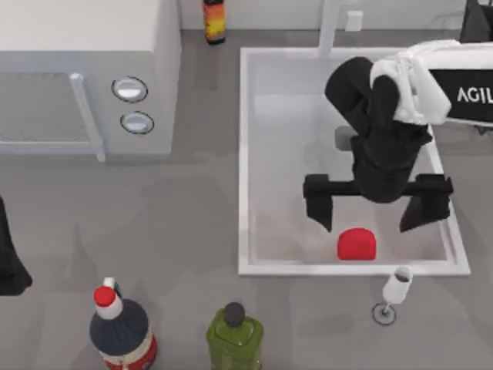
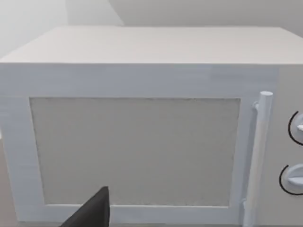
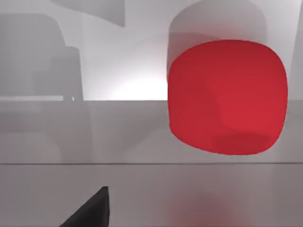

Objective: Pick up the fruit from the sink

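A grey table meets a pale wall behind the white microwave.

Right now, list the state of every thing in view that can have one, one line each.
fruit: resting in the sink, not gripped
sink: holding the fruit near its front wall
right claw: open, above the fruit
left claw: parked at the table's left edge
microwave: door shut
wine glass: upright
red-capped bottle: upright, capped
green bottle: upright, capped

Even, soft light falls from above; the right gripper casts a faint shadow across the pale floor of the sink. Bottles near the table's front edge cast weak grey shadows. A mild glow brightens the sink wall behind the fruit in the right wrist view.
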### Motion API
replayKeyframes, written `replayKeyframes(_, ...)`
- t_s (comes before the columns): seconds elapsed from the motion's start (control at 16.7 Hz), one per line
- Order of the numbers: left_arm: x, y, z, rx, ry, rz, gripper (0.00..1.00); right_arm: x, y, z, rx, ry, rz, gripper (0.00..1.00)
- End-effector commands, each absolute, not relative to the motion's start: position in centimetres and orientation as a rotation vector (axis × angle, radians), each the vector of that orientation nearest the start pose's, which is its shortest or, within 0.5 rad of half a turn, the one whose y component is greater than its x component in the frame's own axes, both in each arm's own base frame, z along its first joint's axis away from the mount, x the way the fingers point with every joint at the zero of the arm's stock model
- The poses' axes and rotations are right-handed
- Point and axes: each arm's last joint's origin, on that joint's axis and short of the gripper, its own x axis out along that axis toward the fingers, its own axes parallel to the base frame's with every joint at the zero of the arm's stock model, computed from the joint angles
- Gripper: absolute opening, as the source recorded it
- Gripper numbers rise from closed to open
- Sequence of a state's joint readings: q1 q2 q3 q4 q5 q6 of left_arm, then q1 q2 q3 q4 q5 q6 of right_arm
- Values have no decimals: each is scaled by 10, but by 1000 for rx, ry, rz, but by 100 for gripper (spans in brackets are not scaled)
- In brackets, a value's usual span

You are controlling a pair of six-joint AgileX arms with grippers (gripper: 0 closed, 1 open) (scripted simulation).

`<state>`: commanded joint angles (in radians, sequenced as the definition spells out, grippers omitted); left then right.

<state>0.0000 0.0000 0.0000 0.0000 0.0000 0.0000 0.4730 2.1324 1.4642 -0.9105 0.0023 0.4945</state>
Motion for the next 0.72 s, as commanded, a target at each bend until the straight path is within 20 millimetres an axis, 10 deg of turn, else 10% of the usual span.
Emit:
replayKeyframes(0.42, 106, -1, 160, 0, 0, 0, 100, 347, 183, 17, 11, 1564, -5, 100)
replayKeyframes(0.72, 106, -1, 160, 0, 0, 0, 100, 345, 182, 9, 8, 1571, -8, 100)
